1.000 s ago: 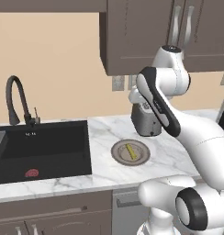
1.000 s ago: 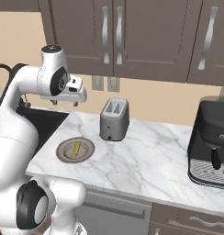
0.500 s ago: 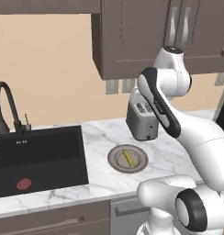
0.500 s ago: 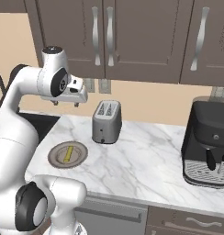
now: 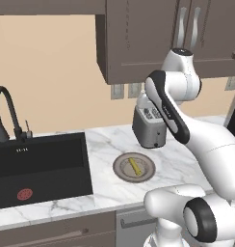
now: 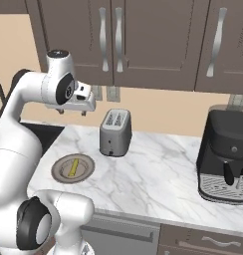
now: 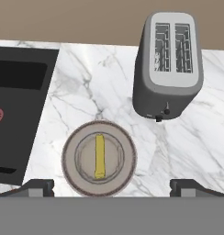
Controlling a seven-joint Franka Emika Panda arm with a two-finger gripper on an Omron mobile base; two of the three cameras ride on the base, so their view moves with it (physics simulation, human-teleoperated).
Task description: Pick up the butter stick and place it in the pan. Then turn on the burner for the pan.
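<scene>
The butter stick (image 7: 100,156) is a thin yellow bar lying on a tan round plate (image 7: 70,172) on the marble counter. It also shows on the plate (image 5: 120,169) as the butter stick (image 5: 135,166) and again as the butter stick (image 6: 72,168). My gripper (image 6: 71,112) hangs high above the counter, roughly over the plate and left of the toaster. In the hand view the gripper (image 7: 113,188) is open, its tips wide apart and nothing between them. The pan and the burner are out of view.
A grey toaster (image 6: 115,132) stands just behind the plate. A black sink (image 5: 37,164) with a dark faucet (image 5: 4,111) lies to the left. A black coffee machine (image 6: 228,159) sits at the right end. Dark cabinets (image 6: 143,40) hang overhead.
The whole picture has shifted a little down and to the left in both base views, so the camera has moved. The arm keeps its pose and the gripper stays open.
</scene>
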